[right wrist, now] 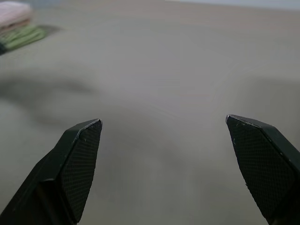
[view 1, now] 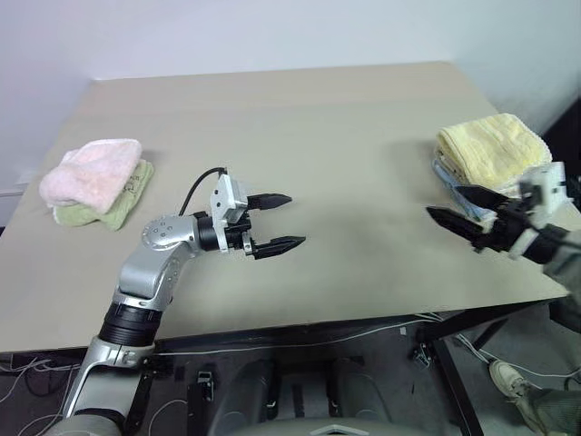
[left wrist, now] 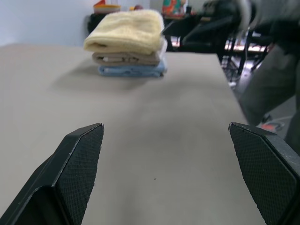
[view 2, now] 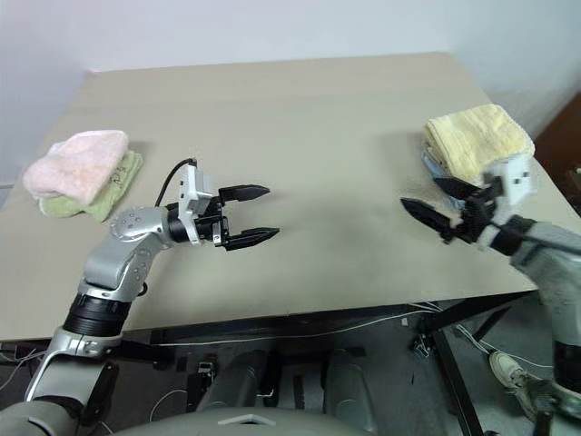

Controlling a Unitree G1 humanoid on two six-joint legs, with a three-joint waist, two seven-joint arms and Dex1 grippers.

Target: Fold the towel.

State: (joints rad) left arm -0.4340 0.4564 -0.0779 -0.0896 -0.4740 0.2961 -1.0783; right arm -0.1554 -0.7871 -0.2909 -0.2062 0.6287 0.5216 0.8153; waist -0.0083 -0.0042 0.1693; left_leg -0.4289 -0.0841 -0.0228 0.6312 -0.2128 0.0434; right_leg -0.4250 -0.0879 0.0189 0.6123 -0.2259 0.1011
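The pale yellow towel (view 1: 493, 148) lies folded on top of a small stack near the table's right edge; in the left wrist view the towel (left wrist: 126, 30) sits far across the table. My right gripper (view 1: 445, 202) hovers open just in front of that stack, to its left, with nothing between its fingers. Near the middle of the table my left gripper (view 1: 295, 219) hangs open and empty, pointing right towards the stack. Neither gripper touches the towel.
Under the yellow towel lie a beige towel (left wrist: 126, 57) and a light blue one (left wrist: 131, 70). A pink fluffy towel (view 1: 91, 168) rests on a green one (view 1: 127, 195) at the table's left. Bare tabletop (view 1: 354, 145) spreads between the stacks. Cables hang below the front edge.
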